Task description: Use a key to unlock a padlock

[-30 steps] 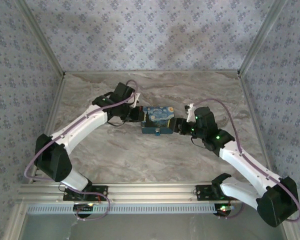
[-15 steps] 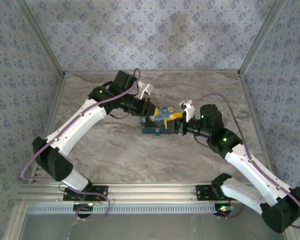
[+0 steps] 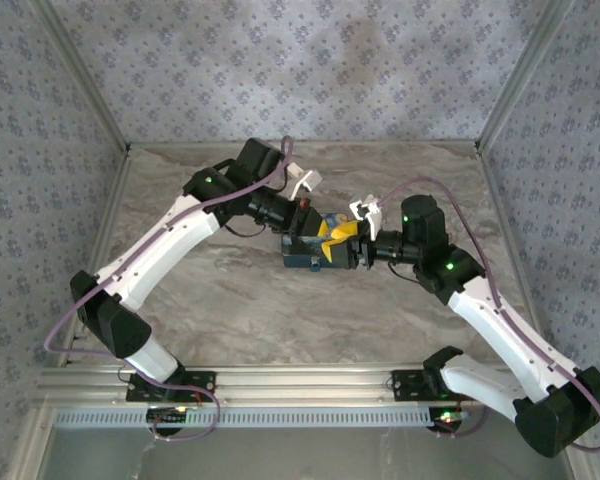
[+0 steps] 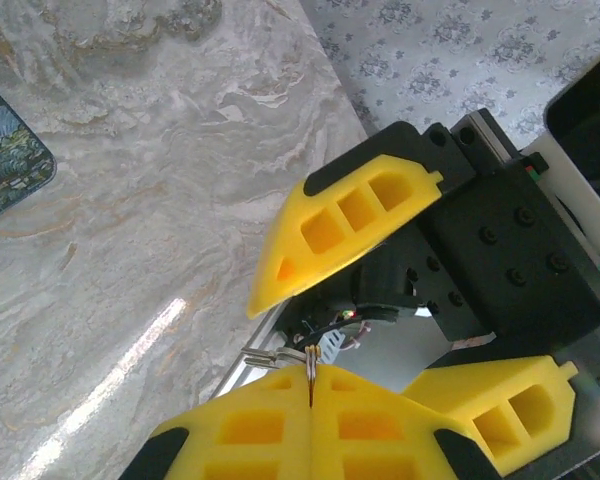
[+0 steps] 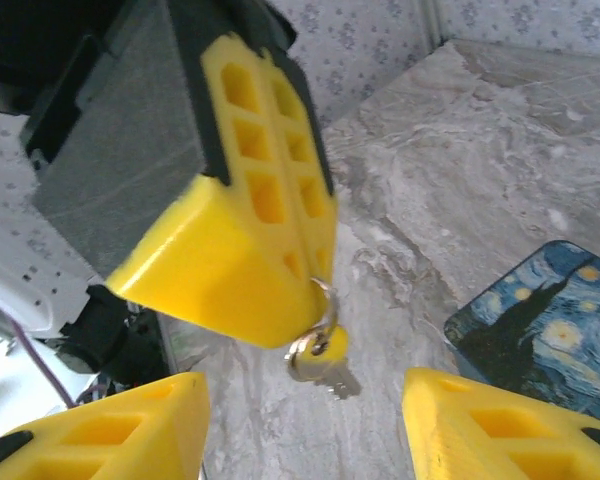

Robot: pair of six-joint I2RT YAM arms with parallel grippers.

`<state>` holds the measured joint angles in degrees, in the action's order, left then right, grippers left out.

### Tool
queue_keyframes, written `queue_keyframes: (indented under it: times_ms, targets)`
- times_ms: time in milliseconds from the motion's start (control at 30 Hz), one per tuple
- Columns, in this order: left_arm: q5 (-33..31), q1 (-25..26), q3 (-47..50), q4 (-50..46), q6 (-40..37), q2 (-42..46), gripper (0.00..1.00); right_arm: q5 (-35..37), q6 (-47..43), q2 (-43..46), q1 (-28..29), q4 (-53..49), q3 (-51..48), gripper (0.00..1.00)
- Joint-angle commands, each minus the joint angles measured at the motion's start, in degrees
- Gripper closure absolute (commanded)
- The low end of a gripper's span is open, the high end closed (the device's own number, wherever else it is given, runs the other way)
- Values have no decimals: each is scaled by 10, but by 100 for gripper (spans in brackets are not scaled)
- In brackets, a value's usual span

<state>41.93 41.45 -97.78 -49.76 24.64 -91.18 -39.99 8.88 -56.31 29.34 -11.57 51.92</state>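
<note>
- Top: left gripper (image 3: 322, 236) and right gripper (image 3: 344, 250) are meeting closer than before over the tin (image 3: 298, 255); marble table (image 3: 230, 295), papered walls (image 3: 280, 70).
- Left wrist: left fingers (image 4: 250, 428) are pinching the key ring (image 4: 308, 353).
- Right wrist: right fingers (image 5: 110, 430) are standing spread; the key (image 5: 330, 378) is hanging from the ring.

Bright, even light — blurry wrist close-ups

The left claw (image 5: 302, 325) has matt yellow plastic fingers (image 5: 250, 200) and pinches a shiny metal key ring (image 5: 323, 312) carrying a bright silver metal key (image 5: 332, 377). Beneath the key ring, the marble-look counter (image 4: 130, 200) is smooth and glossy. The right claw (image 5: 302, 400) is of the same matt yellow plastic.
</note>
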Motion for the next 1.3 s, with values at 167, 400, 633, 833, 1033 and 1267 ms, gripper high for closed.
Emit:
queue_keyframes:
  times_ms: [167,400,633,833,1033,1267]
  targets:
    - [26,11,-18,-17,-14,-1,100,-34,-23,-9,-5,-12,29,49]
    - [29,14,-19,-17,-15,-1,100,-33,-30,-16,-8,-22,42,60]
    - [32,14,-20,-18,-18,0,100,-35,-42,-20,-13,-44,53,76]
    - [34,14,-19,-17,-19,2,100,-28,-47,-24,-17,-50,58,87]
    - [24,14,-18,-11,-21,8,98,-16,-43,-22,-19,-47,54,92]
    - [-6,-11,20,52,14,42,60,-24,-6,-8,-31,-11,35,95]
